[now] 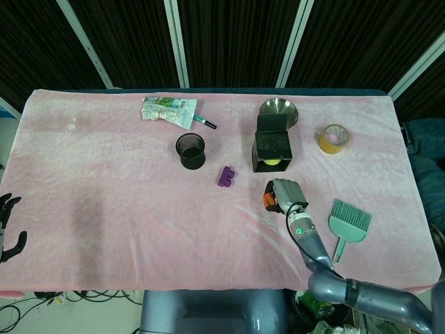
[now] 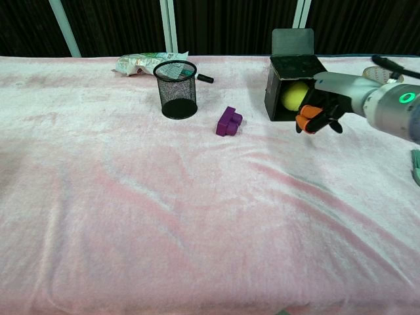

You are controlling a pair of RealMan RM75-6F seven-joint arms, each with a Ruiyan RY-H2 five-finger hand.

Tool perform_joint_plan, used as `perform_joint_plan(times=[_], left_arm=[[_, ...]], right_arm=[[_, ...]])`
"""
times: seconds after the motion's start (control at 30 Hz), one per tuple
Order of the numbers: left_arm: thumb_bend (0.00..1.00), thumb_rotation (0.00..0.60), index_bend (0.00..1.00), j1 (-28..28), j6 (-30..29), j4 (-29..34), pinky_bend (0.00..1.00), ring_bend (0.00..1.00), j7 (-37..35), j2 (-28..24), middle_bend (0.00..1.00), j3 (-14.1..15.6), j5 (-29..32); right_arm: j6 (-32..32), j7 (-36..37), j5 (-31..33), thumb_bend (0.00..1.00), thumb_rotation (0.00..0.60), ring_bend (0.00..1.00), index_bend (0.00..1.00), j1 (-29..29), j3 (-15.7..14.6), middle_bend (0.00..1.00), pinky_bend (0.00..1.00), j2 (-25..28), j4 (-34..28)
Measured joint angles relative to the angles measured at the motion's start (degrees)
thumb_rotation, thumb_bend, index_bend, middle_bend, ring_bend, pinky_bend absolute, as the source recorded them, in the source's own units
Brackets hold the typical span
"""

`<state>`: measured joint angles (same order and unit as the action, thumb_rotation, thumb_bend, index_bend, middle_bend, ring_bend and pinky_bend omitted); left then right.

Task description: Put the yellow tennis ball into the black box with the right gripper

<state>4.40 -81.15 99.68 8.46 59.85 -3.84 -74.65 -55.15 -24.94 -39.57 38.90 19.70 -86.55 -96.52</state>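
From the head view, I see the yellow tennis ball (image 1: 270,163) sitting inside the black box (image 1: 272,145), just within its open front, so I judge the placing itself done and the step in hand to be clearing the right hand (image 1: 281,194) away cleanly. That hand hovers above the pink table cloth (image 1: 104,181) just in front of the box mouth, apart from it, with nothing in it. My left hand (image 1: 7,226) shows only as dark fingers at the far left edge, spread and holding nothing. The purple block (image 1: 226,177) lies to the left of my retreat line and the green brush (image 1: 348,224) to the right, so I want a straight pull toward the robot between them.

From the chest view, the ball (image 2: 294,95) rests against the box's inner left side, and the hand (image 2: 319,113) hangs beside the opening, fingers curled downward, loosely apart, gripping nothing. To do this well I lift before sweeping, so a fingertip cannot catch the box's rim and tip it, or roll the ball out. The mesh cup (image 2: 176,89) stands well apart and is no concern.
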Motion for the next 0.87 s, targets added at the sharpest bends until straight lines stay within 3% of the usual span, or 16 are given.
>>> perform_joint_plan(times=[0.1,0.23,0.37,0.57,0.73,0.87], left_arm=[[0.43,0.600,0.14,0.0,-0.1,0.1,0.00,0.03,0.0,-0.1,0.07,0.0,-0.1],[0.43,0.600,0.14,-0.1,-0.2,0.1,0.00,0.03,0.0,-0.1,0.07,0.1,-0.3],[0.43,0.600,0.14,-0.1,-0.4,0.1,0.00,0.03,0.1,0.0,0.07,0.1,-0.4],[0.43,0.600,0.14,-0.2,-0.8,0.1,0.00,0.03,0.2,0.1,0.07,0.1,-0.8],[0.43,0.600,0.14,-0.4,-1.8,-0.1,0.00,0.03,0.4,0.2,0.07,0.4,-2.2],[0.43,0.600,0.14,-0.6,-2.3,-0.3,0.00,0.03,0.2,0.4,0.07,0.7,-3.3]], right_arm=[[0.0,1.4,-2.0,0.36,0.600,0.03,0.16,-3.4,-2.4,0.03,0.30,8.2,-9.1],[-1.3,4.5,-8.8,0.23,0.600,0.00,0.01,-8.2,-5.3,0.00,0.25,16.0,-15.6],[-6.1,7.9,-19.8,0.20,0.600,0.00,0.00,-13.5,-8.5,0.00,0.23,19.1,-17.3],[-19.9,12.0,-37.7,0.18,0.600,0.00,0.00,-22.7,-14.0,0.00,0.23,20.8,-14.7],[-30.8,13.5,-45.1,0.18,0.600,0.00,0.00,-29.5,-18.1,0.00,0.23,19.2,-5.5],[-34.2,14.2,-47.4,0.18,0.600,0.00,0.00,-32.8,-19.5,0.00,0.23,16.5,2.6]])
